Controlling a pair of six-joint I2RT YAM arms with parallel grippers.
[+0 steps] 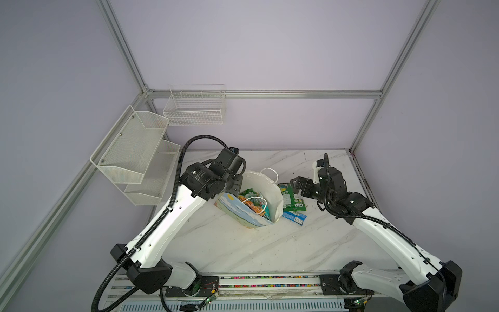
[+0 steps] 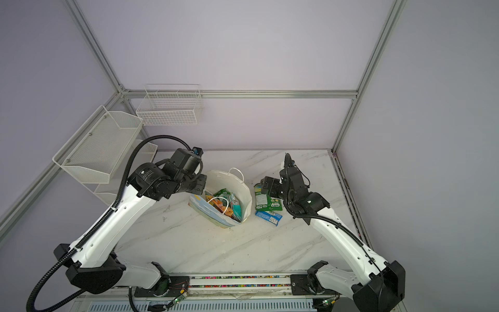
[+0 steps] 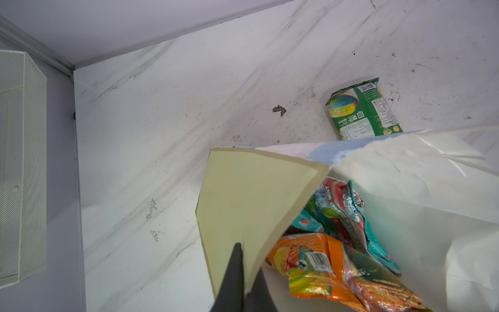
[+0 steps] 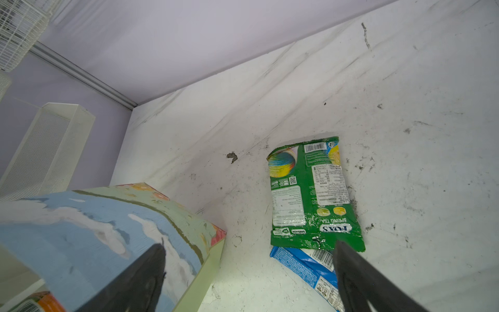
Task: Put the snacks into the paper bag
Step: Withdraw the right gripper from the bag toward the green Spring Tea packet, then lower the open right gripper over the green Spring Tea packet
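Left gripper (image 1: 237, 186): jaws pinched together on left rim of paper bag (image 1: 271, 190). Bag sits at centre of both top views, tilted, mouth gaping.

Inside bag: orange FOX'S packet (image 3: 310, 259), teal packet (image 3: 353, 216), more jumbled beneath.

Right gripper (image 1: 295, 185): jaws wide apart, nothing between them, over upper end of green FOX'S packet (image 1: 293, 200). Packet lies flat on marble table (image 1: 243, 248), just right of bag.

Blue packet (image 1: 294, 217): directly below green one in frame, one end tucked under it.

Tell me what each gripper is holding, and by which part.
Left gripper pinches the paper bag by its top rim. Right gripper is open and holds nothing, near the green packet.
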